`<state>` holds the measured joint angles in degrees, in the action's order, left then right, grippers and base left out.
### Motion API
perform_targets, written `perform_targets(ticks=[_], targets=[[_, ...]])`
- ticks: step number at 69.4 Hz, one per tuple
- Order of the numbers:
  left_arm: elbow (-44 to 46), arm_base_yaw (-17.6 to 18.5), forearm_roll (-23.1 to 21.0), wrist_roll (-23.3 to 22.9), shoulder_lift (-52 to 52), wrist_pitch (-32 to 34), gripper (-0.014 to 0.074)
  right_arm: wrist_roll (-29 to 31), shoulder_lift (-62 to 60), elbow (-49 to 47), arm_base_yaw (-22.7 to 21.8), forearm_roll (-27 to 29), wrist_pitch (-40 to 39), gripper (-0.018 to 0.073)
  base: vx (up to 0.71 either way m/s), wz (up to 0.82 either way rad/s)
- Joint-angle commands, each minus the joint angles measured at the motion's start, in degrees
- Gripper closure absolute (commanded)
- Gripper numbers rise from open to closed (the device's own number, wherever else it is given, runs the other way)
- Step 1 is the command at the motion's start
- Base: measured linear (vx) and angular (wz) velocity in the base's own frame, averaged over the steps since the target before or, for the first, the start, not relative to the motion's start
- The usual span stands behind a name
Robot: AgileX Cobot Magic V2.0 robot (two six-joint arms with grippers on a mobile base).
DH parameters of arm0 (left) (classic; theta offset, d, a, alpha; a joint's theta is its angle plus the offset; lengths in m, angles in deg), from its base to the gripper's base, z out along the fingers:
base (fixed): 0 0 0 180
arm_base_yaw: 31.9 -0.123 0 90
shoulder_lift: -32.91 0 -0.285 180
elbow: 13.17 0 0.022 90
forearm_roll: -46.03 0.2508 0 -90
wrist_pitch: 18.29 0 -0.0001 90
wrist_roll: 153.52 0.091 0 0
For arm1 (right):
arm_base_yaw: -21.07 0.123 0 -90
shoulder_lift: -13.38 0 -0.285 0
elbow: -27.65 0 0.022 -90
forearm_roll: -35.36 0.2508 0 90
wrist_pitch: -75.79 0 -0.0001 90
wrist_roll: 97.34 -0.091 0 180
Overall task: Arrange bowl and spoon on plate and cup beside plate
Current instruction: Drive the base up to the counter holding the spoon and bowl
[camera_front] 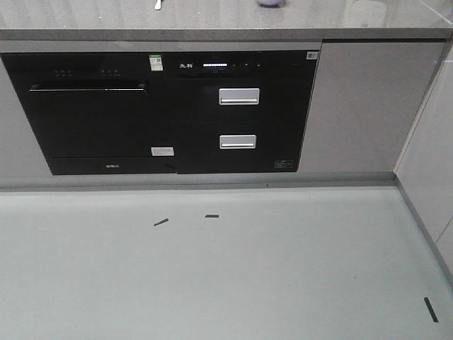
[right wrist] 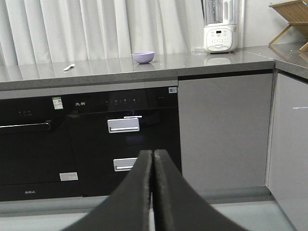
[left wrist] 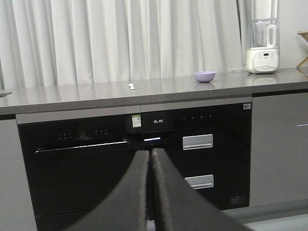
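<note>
left wrist: gripper (left wrist: 150,155) closed, empty.

Glossy lavender plastic bowl (right wrist: 143,57), polished grey countertop (right wrist: 192,61) throwing reflections, shiny black glass appliance fronts (right wrist: 96,144); brushed metal drawer handles (right wrist: 123,125), soft white cloth curtain (right wrist: 96,29), bare wood rack (right wrist: 293,7) at two o'clock

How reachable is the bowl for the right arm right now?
Probably not yet: the right gripper, shut, sits low before the cabinets, while the bowl stands far off on the countertop, unobstructed.
</note>
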<state>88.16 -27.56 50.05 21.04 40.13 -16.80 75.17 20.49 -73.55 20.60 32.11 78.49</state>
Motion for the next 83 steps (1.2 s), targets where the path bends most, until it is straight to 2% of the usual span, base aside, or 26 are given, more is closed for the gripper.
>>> perform_targets(ticks=[1,83], targets=[[0.43,-0.04,-0.22,-0.49,-0.85,4.14,0.0603,0.13,-0.53,0.27,-0.27,-0.42,-4.09,0.057,0.25,0.02],[0.43,-0.04,-0.22,-0.49,-0.85,4.14,0.0603,0.13,-0.53,0.27,-0.27,-0.42,-4.03,0.057,0.26,0.01]])
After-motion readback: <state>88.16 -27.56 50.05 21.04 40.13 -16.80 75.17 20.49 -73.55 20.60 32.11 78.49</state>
